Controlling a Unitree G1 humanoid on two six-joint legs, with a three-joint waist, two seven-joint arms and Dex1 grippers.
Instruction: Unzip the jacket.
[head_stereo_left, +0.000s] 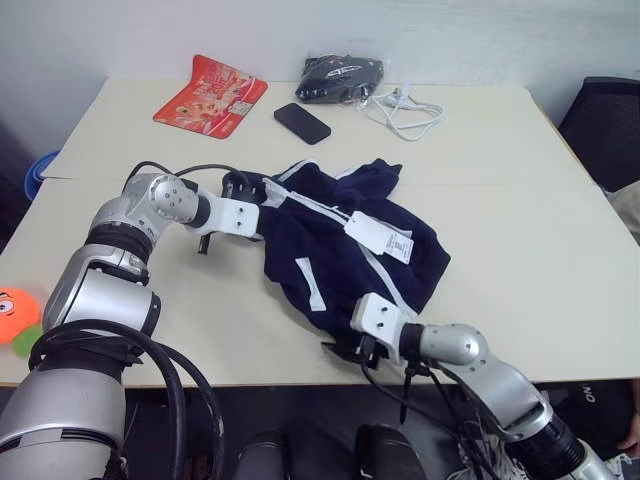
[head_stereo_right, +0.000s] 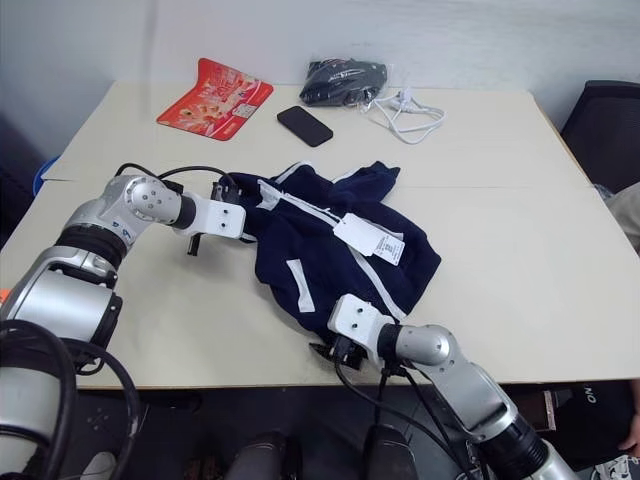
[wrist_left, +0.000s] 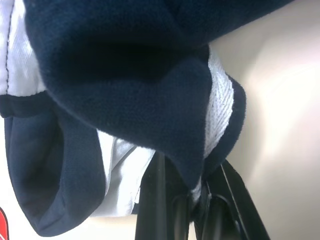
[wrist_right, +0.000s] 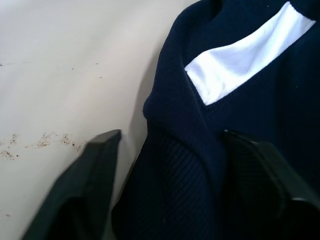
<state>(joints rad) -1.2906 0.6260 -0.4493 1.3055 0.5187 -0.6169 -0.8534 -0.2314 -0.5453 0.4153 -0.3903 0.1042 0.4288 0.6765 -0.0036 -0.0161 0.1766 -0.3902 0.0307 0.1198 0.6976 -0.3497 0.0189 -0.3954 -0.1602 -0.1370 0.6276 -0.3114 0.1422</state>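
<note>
Jacket: the jacket lies crumpled near the middle of the table, collar end toward the robot's left, hem toward the near edge, white tags on top, zipper apparently not yet run down.
Left claw: the left gripper is clamped tight on the collar end; in the left wrist view its 2 black fingers pinch a fold of navy and white cloth.
Right claw: the right gripper is part open, its 2 fingers straddling the ribbed hem without pinching it yet.
Risk 1: the left claw seems to hold a fold of collar, not the zipper pull, so a pull would likely drag the whole jacket.
Risk 2: if the right claw shuts on too little hem, the cloth could slip out and nothing anchors the jacket.
Left arm pose: reaches forward, bent at the elbow, claw angled down and inward.
Right arm pose: low at the near table edge, claw pointing forward and inward, nearly level.
</note>
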